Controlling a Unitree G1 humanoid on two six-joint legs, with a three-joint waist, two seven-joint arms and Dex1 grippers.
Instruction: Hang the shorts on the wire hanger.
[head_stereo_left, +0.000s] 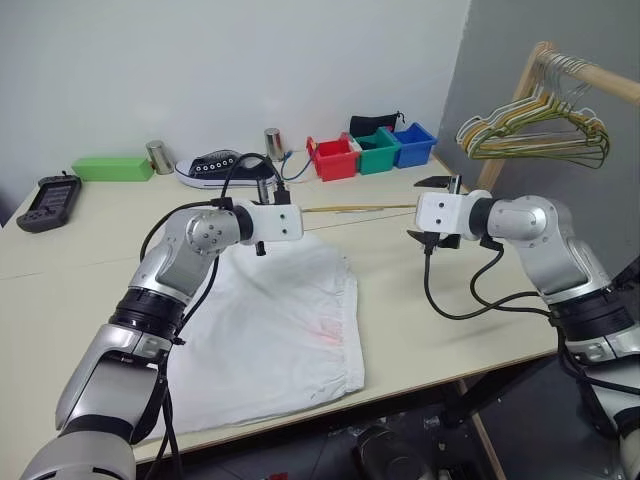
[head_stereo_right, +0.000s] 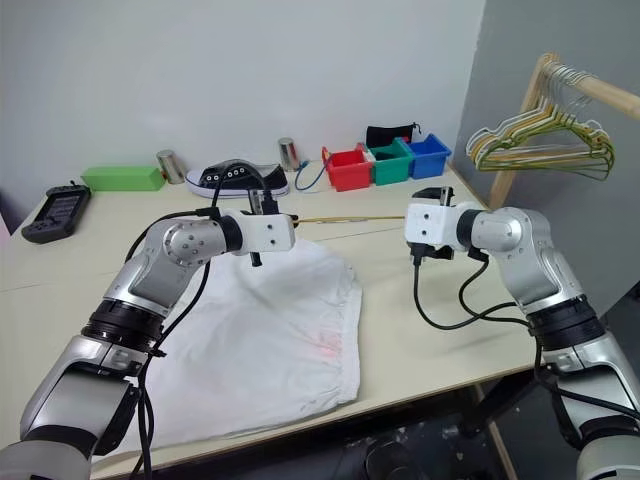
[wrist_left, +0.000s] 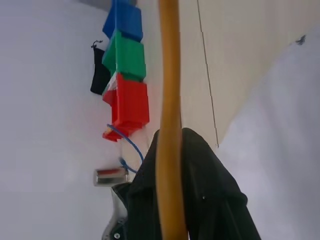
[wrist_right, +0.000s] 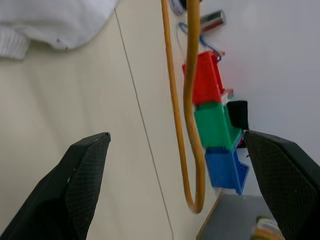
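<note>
The white shorts (head_stereo_left: 270, 320) lie spread flat on the table (head_stereo_left: 420, 300), with a faint red mark near the waistband. The thin yellow wire hanger (head_stereo_left: 350, 208) stretches level between my two grippers, beyond the shorts' far edge. My left gripper (head_stereo_left: 285, 205) is shut on one end of it; in the left wrist view the wire (wrist_left: 169, 100) runs along a black finger (wrist_left: 200, 200). My right gripper (head_stereo_left: 425, 210) stands open at the hanger's other end. In the right wrist view the hanger's bent end (wrist_right: 192, 150) lies between the spread fingers without touching them.
Red (head_stereo_left: 335, 158), green (head_stereo_left: 378, 150) and blue (head_stereo_left: 412, 143) bins line the table's back edge. A black shoe (head_stereo_left: 215, 168), two metal cans (head_stereo_left: 160, 156), a green box (head_stereo_left: 112, 167) and a black device (head_stereo_left: 50, 200) stand at back left. A wooden rack with several hangers (head_stereo_left: 540, 130) is at right.
</note>
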